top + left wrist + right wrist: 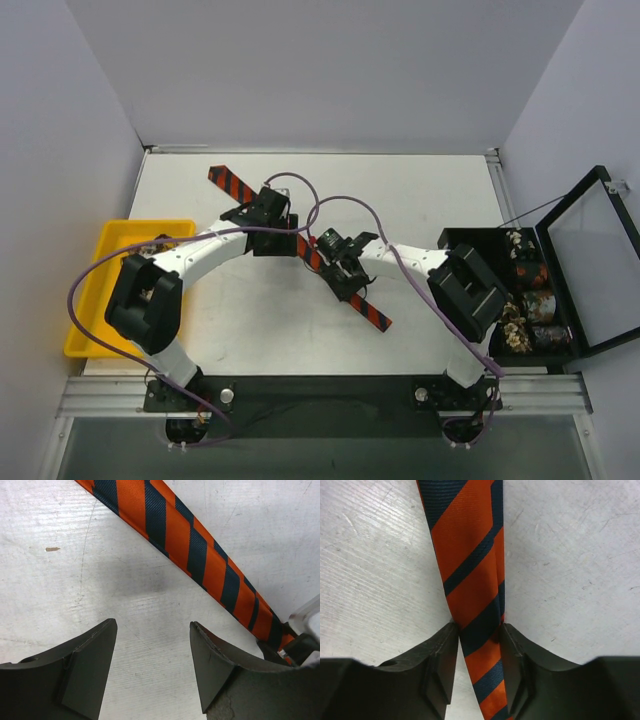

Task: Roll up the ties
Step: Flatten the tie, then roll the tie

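Striped tie [232, 186] diag, far-L to near-R

A white table [420, 200] being boxed in by pale walls

Plain grey-white walls are rising on three sides, the back wall [320, 70] filling the top of the frame, the left wall [50, 150] and right wall [600, 90] slanting down the edges; soft, even light is falling on the scuffed tabletop; a yellow tray [82, 300] is sitting at the left edge; a black case [470, 235] is lying at the right, its clear lid [595, 255] standing open; aluminium rails [100, 395] are running along the bottom.
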Tool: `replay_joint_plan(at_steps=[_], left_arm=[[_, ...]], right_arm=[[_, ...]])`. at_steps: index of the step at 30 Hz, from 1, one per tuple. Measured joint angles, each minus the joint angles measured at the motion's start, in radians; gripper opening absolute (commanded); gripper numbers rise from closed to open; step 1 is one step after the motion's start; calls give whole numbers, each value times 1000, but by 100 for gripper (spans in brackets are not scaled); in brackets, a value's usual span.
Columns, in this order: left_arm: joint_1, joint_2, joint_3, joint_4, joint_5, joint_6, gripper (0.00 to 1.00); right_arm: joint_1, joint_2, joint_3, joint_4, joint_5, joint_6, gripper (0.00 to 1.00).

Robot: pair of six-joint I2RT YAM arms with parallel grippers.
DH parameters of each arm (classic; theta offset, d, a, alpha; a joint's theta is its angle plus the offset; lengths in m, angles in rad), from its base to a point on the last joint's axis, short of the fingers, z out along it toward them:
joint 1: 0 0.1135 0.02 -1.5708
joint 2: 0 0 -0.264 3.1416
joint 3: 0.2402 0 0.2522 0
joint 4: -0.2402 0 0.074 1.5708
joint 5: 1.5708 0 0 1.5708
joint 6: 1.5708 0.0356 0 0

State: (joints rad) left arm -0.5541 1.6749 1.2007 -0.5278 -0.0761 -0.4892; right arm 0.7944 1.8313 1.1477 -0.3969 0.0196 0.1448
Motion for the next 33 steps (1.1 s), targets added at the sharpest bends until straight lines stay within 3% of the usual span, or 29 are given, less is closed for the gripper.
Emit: replay_joint_plan(at_steps=[3,5,9,11,16,21,26,33], left_arm=[[1,-1,0,0,1,3,71],[0,-1,0,0,2,3,71],[-12,-1,0,0,7,3,71],[-32,2,9,-4,10,4,71],[-133,50,82,-3,21,9,70],[-240,142,175,4,46,30,60],[-275,214,190,4,65,53,52],[-288,287,207,-3,66,78,47]], right_arm=[[6,0,0,0,4,-8,37],[6,0,0,0,7,-10,43],[6,-20,-9,-2,13,2,76],[6,-61,-29,-3,15,21,79],[-4,-283,-139,1,34,148,71],[-56,-502,-340,40,68,348,51],[-116,-726,-604,81,66,536,49],[-180,-927,-814,235,3,692,47]])
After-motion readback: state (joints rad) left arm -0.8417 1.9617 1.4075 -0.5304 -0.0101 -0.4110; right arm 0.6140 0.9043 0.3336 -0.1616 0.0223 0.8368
